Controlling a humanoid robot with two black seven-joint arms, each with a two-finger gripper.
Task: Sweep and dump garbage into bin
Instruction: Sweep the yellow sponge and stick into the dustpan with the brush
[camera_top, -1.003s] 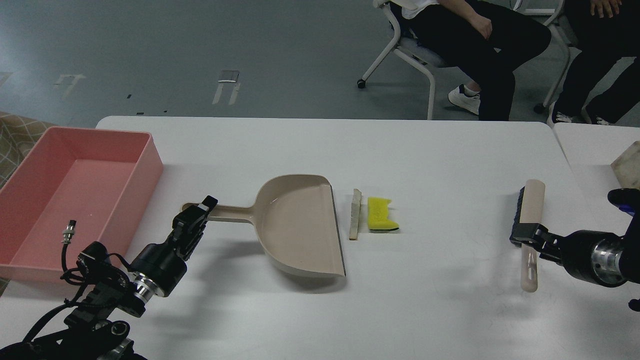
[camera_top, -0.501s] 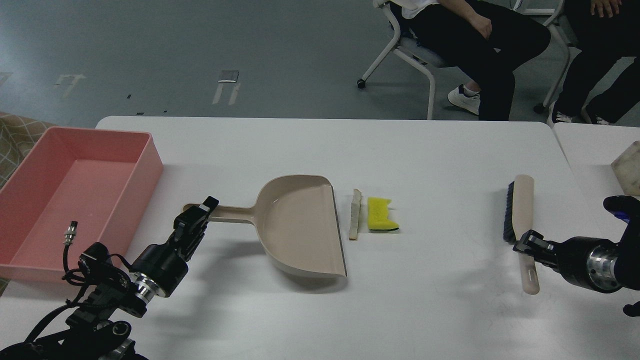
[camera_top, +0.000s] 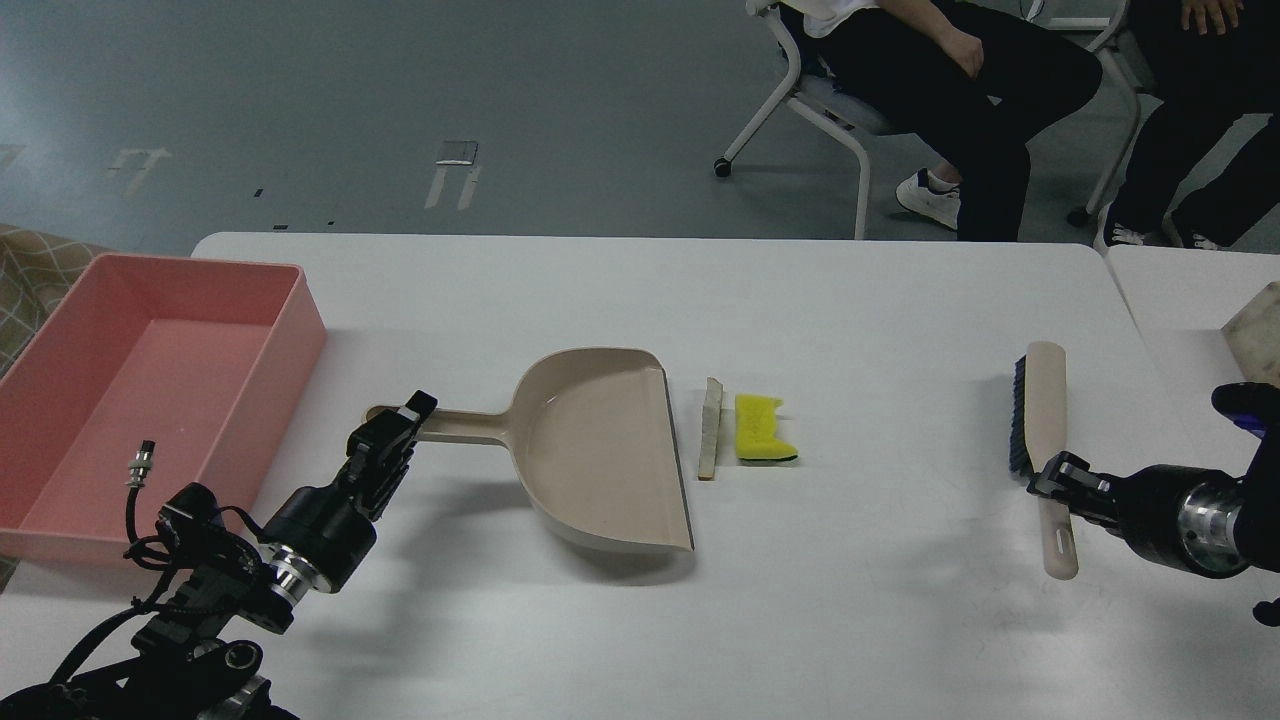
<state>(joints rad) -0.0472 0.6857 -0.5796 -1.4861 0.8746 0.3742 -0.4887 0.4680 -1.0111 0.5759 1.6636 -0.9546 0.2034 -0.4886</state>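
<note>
Our left gripper (camera_top: 398, 432) clamps the dustpan handle (camera_top: 455, 426); our right gripper (camera_top: 1052, 478) clamps the brush (camera_top: 1040, 440) handle.

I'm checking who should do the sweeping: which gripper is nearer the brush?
Right. The right gripper is at the brush, clamped around its handle just below the bristles. The left gripper is far across the table, at the dustpan handle.

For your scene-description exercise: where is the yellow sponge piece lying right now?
In the head view, the yellow sponge piece lies mid-table, just right of the pale strip beside the dustpan mouth.
</note>
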